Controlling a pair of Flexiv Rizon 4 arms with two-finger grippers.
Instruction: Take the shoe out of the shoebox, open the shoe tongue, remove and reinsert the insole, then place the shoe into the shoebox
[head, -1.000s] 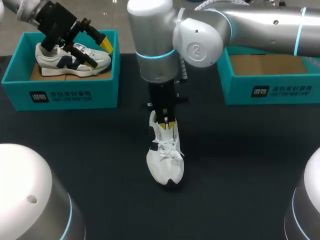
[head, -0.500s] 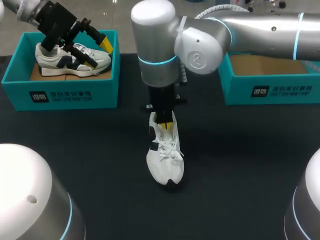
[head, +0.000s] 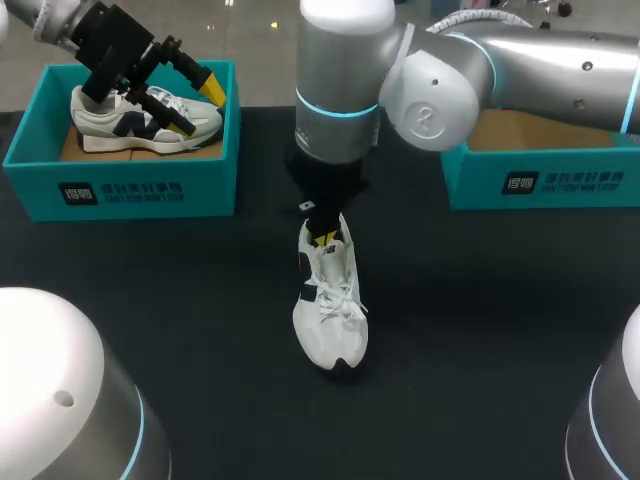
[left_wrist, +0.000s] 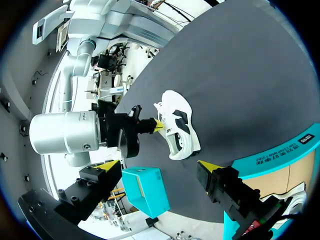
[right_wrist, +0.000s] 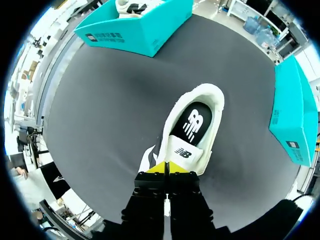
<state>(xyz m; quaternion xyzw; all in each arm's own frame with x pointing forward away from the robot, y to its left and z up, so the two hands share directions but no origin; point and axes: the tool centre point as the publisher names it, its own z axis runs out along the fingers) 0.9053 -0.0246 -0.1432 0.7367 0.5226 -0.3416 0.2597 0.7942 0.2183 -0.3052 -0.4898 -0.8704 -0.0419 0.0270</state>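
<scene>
Right jaws meet at white shoe (head: 330, 320) tongue (right_wrist: 182, 152); pinch unclear.

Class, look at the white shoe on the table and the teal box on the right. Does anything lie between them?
Nothing visible does. Only bare black table separates the white shoe from the right box. The right arm passes above that box, not between the two.
</scene>
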